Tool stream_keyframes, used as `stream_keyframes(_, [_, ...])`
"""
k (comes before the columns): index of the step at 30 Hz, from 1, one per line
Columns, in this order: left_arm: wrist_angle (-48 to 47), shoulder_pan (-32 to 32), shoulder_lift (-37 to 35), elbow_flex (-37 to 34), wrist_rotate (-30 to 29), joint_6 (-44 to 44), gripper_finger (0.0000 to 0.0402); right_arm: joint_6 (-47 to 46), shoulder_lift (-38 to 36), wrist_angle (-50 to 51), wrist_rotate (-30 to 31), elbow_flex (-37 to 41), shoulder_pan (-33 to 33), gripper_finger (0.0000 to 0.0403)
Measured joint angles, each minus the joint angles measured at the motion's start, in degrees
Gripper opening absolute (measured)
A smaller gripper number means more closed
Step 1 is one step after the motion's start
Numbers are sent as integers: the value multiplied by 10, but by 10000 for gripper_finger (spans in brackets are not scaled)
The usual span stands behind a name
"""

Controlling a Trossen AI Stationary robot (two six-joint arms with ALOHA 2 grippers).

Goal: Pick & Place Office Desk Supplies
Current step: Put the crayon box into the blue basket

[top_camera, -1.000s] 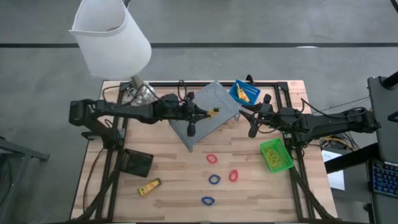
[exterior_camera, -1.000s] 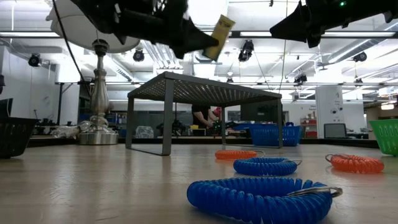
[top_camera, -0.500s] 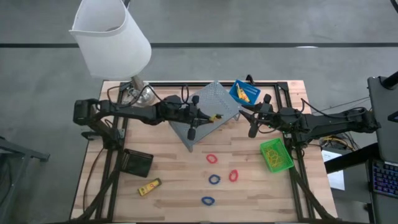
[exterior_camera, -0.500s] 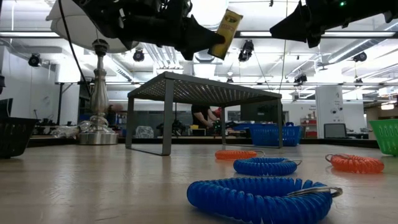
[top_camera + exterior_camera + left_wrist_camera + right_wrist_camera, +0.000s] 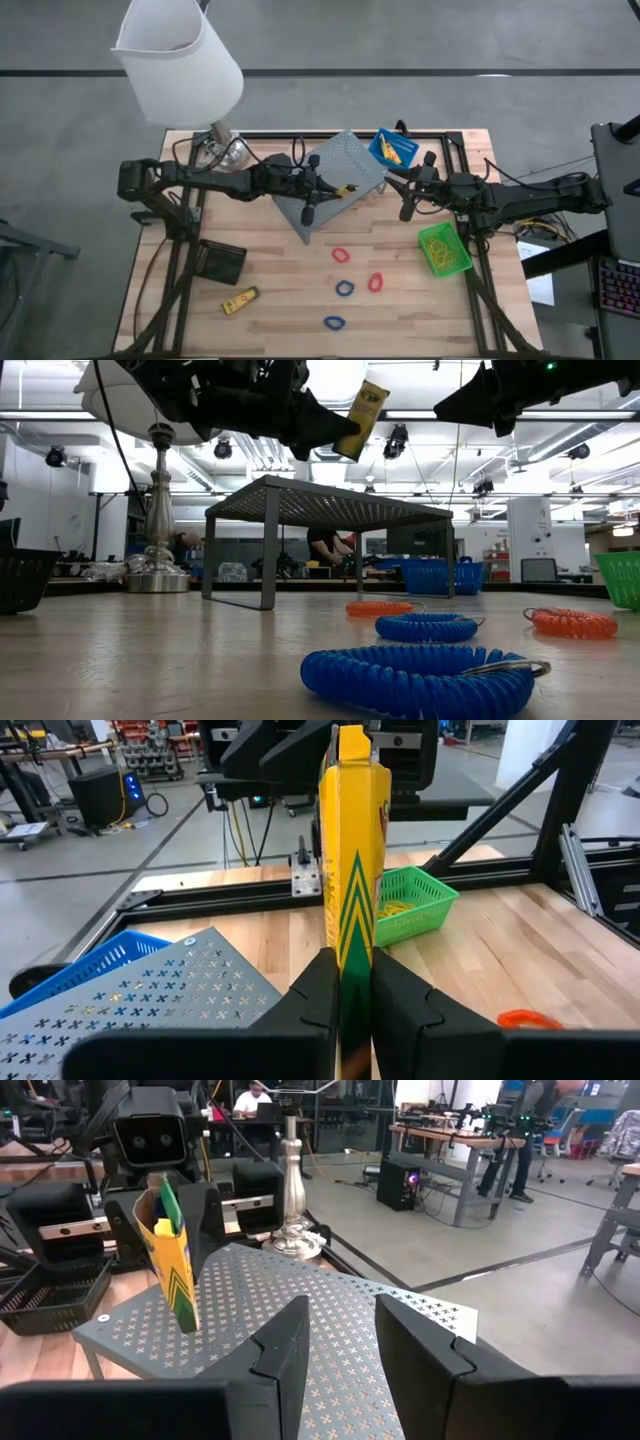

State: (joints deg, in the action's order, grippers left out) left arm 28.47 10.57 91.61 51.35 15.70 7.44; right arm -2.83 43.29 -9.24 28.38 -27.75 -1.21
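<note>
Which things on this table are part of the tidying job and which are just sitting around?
Job: yellow box in left gripper; second yellow box; red and blue coil loops; black bin, blue bin, green bin.
Not: lamp, grey mesh shelf.

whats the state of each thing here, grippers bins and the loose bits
left gripper: shut on yellow box, above the grey perforated shelf
yellow box: held upright
right gripper: open, empty
green bin: holds yellow items
blue bin: holds a yellow item
black bin: upright, contents unclear
second yellow box: lying on the table
coiled loops: loose on the table
</note>
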Motion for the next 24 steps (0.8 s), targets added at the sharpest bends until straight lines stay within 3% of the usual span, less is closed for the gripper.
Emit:
stream_keyframes(9, [0, 0, 0, 0, 0, 0, 38, 15, 0, -2, 0, 0, 0, 126])
stream_keyframes(16, [0, 0, 0, 0, 0, 0, 38, -74, 2, -3, -4, 0, 0, 126])
stream_keyframes(24, [0, 0, 0, -1, 0, 0, 38, -63, 22, -25, -1, 0, 0, 118])
